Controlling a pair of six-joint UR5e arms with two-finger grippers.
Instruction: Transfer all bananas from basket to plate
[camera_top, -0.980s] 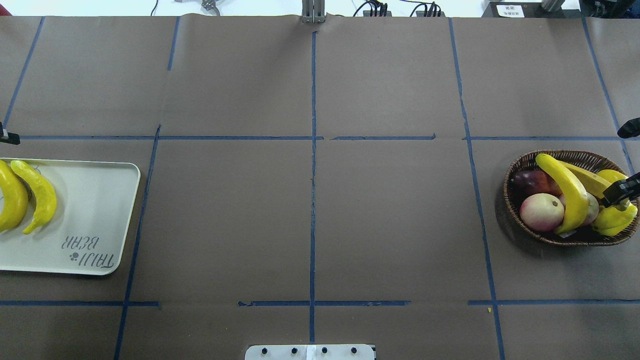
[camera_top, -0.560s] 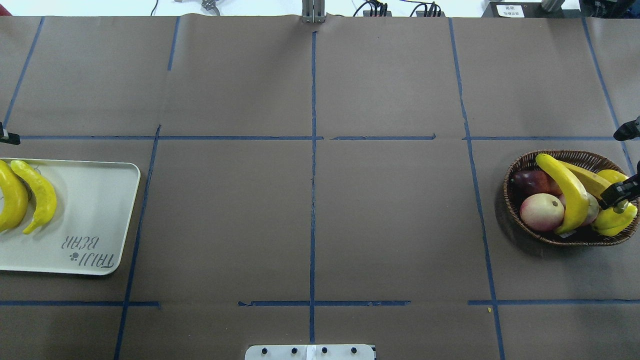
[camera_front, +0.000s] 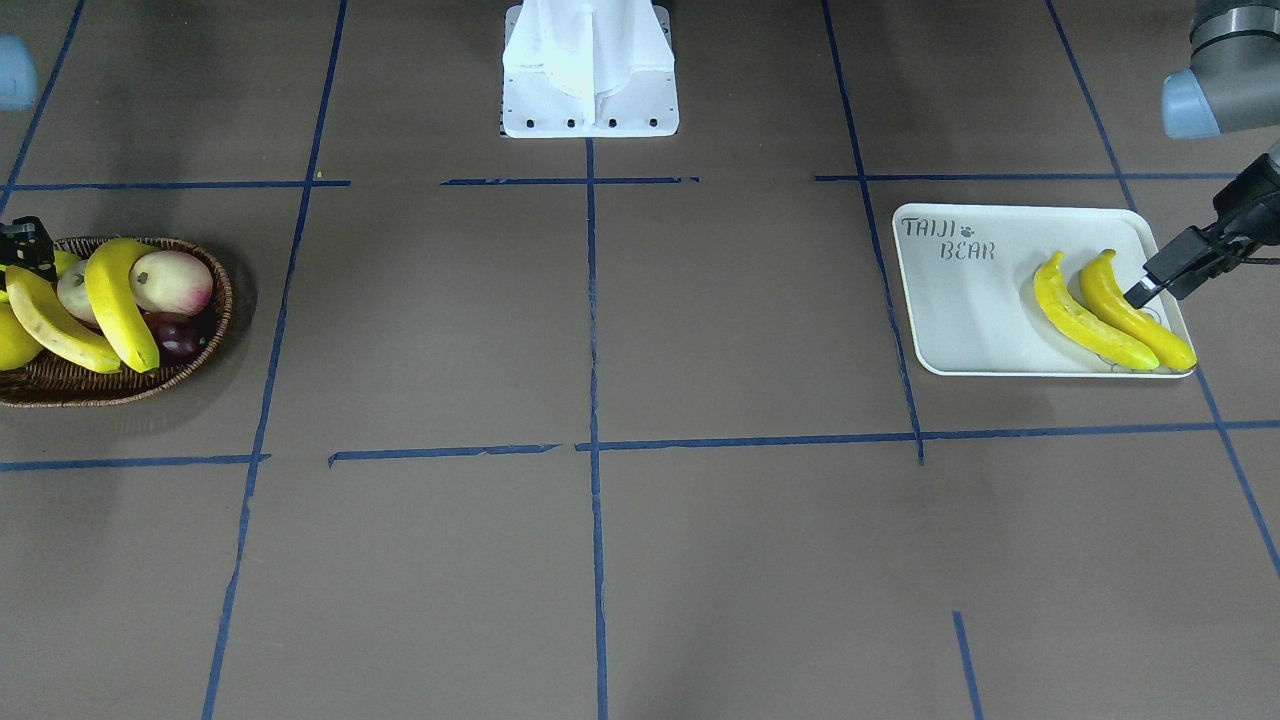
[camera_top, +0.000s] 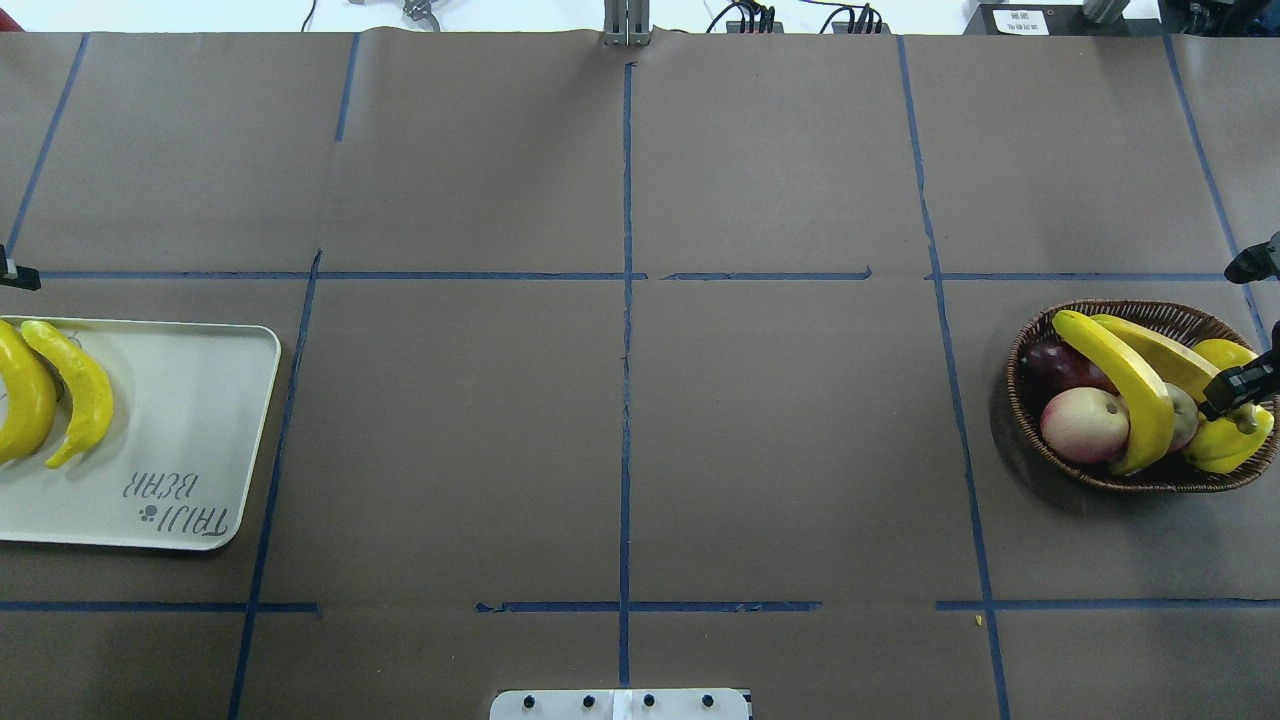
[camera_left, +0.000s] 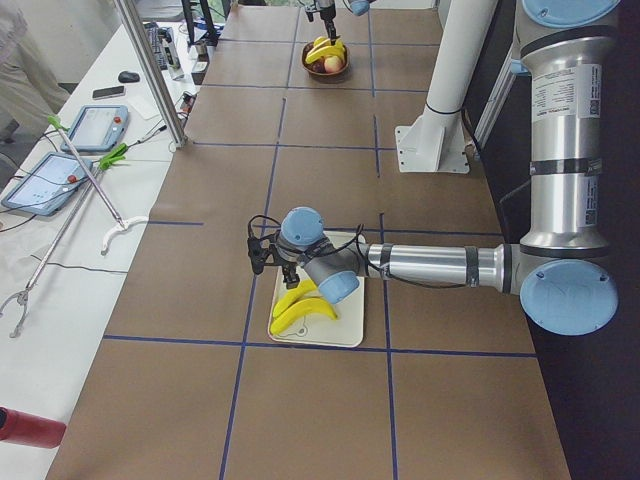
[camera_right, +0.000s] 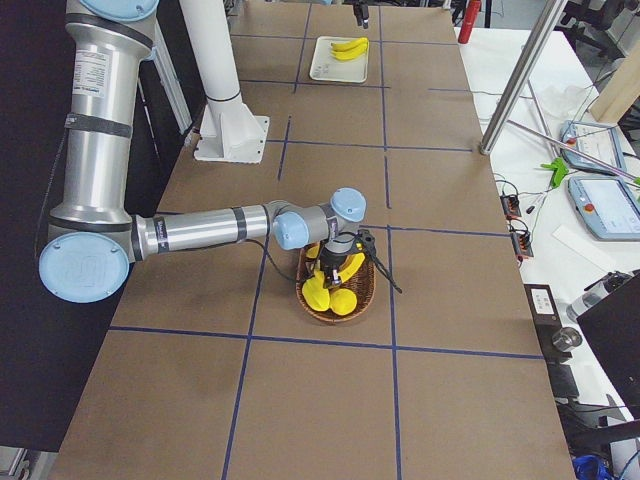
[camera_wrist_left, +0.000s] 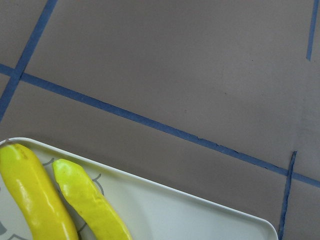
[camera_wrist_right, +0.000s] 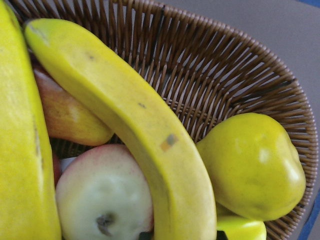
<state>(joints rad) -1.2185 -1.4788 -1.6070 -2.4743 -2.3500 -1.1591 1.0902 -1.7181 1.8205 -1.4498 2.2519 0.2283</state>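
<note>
The wicker basket (camera_top: 1020, 400) stands at the table's right end with two bananas across it, a front one (camera_top: 1125, 375) and a back one (camera_top: 1160, 348). My right gripper (camera_top: 1240, 385) is over the basket's right side, shut on the back banana's end. In the right wrist view that banana (camera_wrist_right: 135, 125) runs down between the fingertips. The white plate (camera_top: 190, 420) lies at the left end with two bananas (camera_top: 80, 385) (camera_top: 20, 395) on it. My left gripper (camera_front: 1140, 292) hovers over the plate (camera_front: 960, 320) beside them, open and empty.
The basket also holds a pink apple (camera_top: 1083, 422), a dark red fruit (camera_top: 1050, 362), a yellow pear (camera_top: 1225, 352) and a yellow-green fruit (camera_top: 1230, 445). The robot's white base (camera_front: 590, 70) stands at mid table. Brown paper with blue tape lines lies between plate and basket.
The right gripper has edged down a little. Both bananas in the basket have shifted, their far ends swinging left. The left gripper and the plate's bananas have not moved.
</note>
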